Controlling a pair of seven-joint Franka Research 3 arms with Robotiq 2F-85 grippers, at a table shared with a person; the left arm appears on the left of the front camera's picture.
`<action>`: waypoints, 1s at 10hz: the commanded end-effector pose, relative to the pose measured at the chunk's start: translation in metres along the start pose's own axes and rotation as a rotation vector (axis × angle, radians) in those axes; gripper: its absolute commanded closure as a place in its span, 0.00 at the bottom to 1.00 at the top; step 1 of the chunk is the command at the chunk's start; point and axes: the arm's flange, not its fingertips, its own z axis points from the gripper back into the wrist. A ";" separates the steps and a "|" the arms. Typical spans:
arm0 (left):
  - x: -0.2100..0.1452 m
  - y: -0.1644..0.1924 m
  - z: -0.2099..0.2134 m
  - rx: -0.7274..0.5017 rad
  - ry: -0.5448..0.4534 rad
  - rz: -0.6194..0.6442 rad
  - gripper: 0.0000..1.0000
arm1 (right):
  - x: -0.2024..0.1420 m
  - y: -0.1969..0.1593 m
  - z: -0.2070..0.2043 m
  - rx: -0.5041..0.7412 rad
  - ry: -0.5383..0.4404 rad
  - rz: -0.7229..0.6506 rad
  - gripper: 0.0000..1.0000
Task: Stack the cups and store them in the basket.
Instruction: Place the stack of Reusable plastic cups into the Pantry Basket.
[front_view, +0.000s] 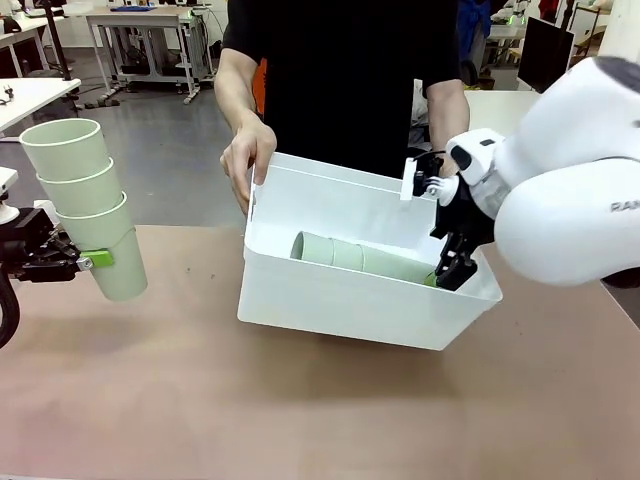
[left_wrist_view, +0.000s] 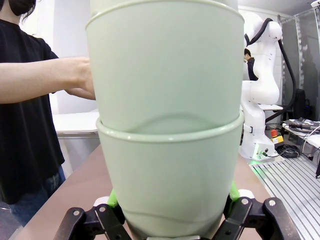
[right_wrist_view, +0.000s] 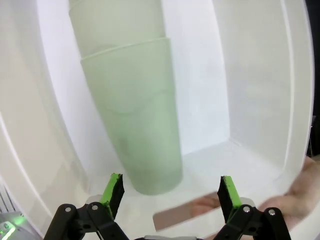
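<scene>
1. The basket (front_view: 330, 300), a white bin, sits mid-frame. A person's hand (front_view: 248, 150) grips its upper-left rim, likely steadying it for loading.
2. A stack of three cups (front_view: 85, 200) hangs tilted at the left edge, clamped near its base by the left gripper (front_view: 95, 260), apparently waiting its turn.
3. A nested stack of cups (front_view: 360, 255) lies on its side inside the basket.
4. The right gripper (front_view: 455, 268), at the basket's right end, stands wide, its pads clear of the nested stack of cups, holding nothing.

Plain pale mint-green cups (front_view: 85, 205) — white basket (front_view: 330, 300) — black right tool (right_wrist_view: 172, 195), green pads (right_wrist_view: 114, 190).
</scene>
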 end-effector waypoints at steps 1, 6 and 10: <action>0.006 -0.001 0.000 -0.004 -0.007 -0.012 0.13 | -0.048 0.041 0.024 0.039 -0.074 0.021 0.00; 0.006 -0.001 0.000 -0.004 -0.007 -0.012 0.13 | -0.009 -0.015 0.088 0.063 -0.348 -0.099 0.00; 0.006 -0.001 0.000 -0.004 -0.007 -0.012 0.13 | -0.014 -0.091 0.092 0.157 -0.526 -0.280 0.00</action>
